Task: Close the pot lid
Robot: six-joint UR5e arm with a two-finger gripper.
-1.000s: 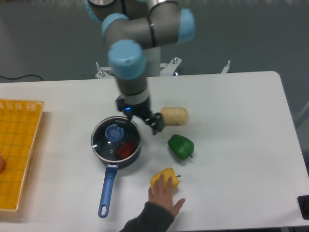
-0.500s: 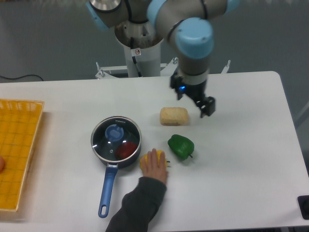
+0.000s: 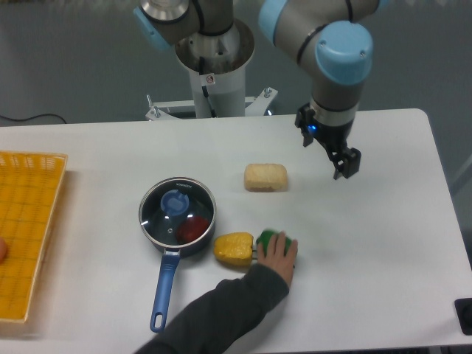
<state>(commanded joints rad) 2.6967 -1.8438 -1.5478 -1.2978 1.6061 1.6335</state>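
While the gripper (image 3: pixel 345 164) is swinging further right than a moment ago, a person's hand (image 3: pixel 278 252) is now covering the green pepper (image 3: pixel 267 238) beside the yellow pepper (image 3: pixel 234 248). Whether the gripper's fingers are spread is unclear. The lid (image 3: pixel 176 211) is sitting on the pot (image 3: pixel 179 225), well apart to the left.

A yellow pepper (image 3: pixel 234 248) lies beside a green pepper (image 3: pixel 267 239), a beige sponge (image 3: pixel 265 177) and yellow tray (image 3: pixel 26 221) apart.
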